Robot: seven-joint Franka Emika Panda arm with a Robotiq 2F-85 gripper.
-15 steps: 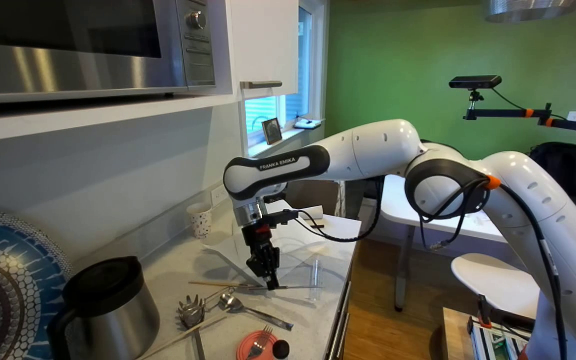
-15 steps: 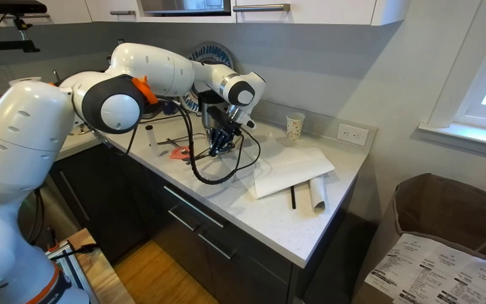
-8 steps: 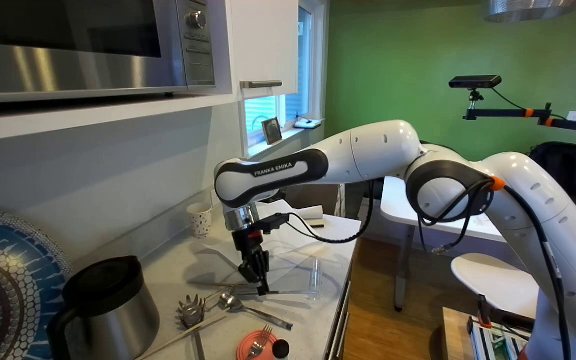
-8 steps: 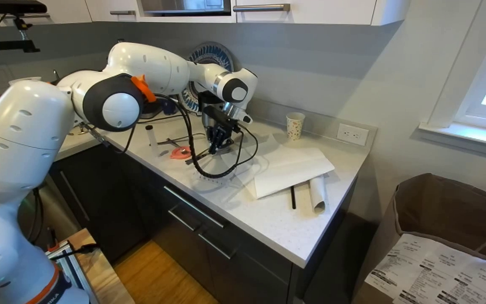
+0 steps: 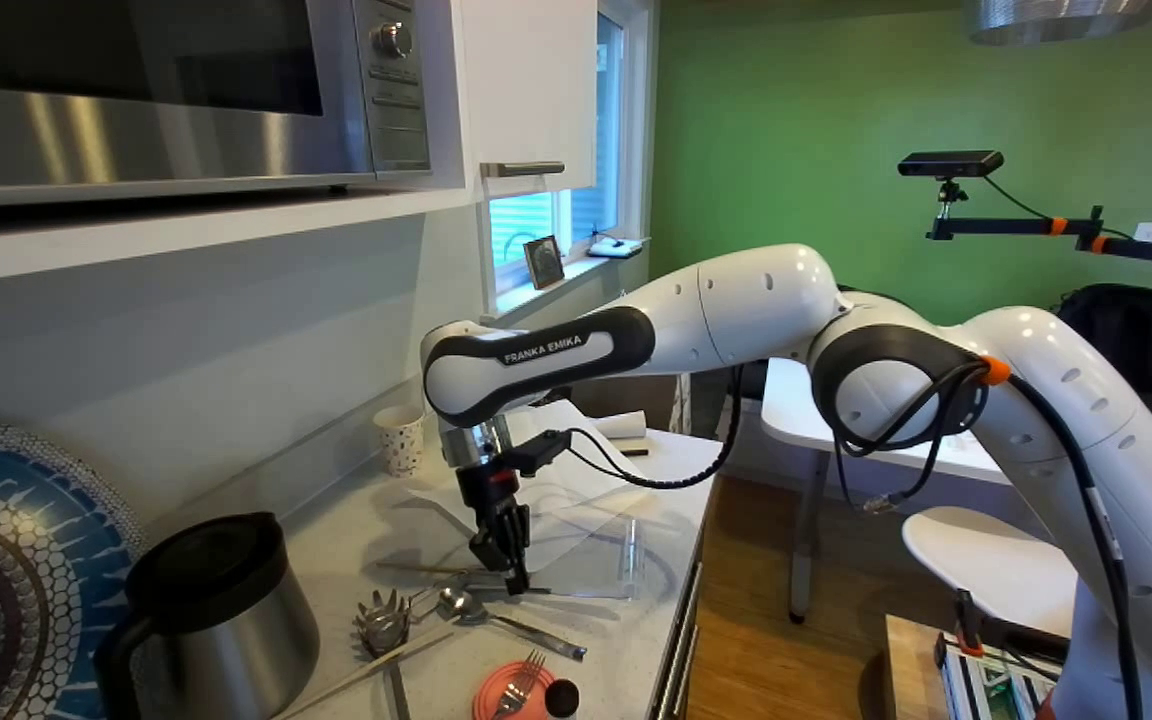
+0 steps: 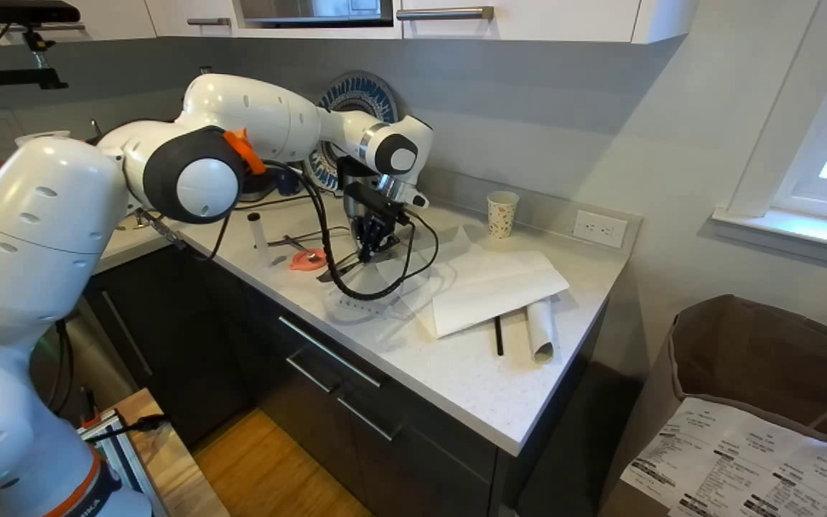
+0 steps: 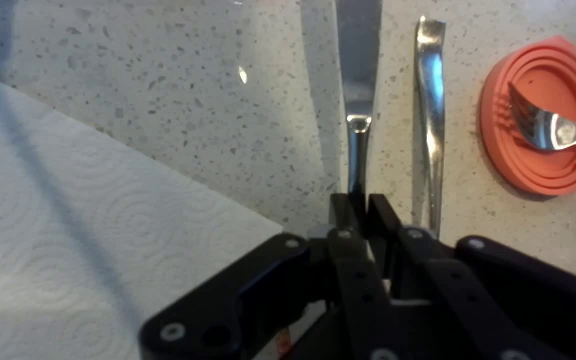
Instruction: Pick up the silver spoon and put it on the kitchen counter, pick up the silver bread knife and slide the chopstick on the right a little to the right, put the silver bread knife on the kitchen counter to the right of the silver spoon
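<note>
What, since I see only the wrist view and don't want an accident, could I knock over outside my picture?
Observer: Perhaps the paper cup: it stands upright near the wall, as both exterior views show.
Operator: Thanks. Where does my knife point?
Observer: Its blade points toward the edge of the counter above the drawers.
Operator: Does anything cross something else out of my sight?
Observer: Yes, in an exterior view a chopstick crosses the handle of a pasta server.
</note>
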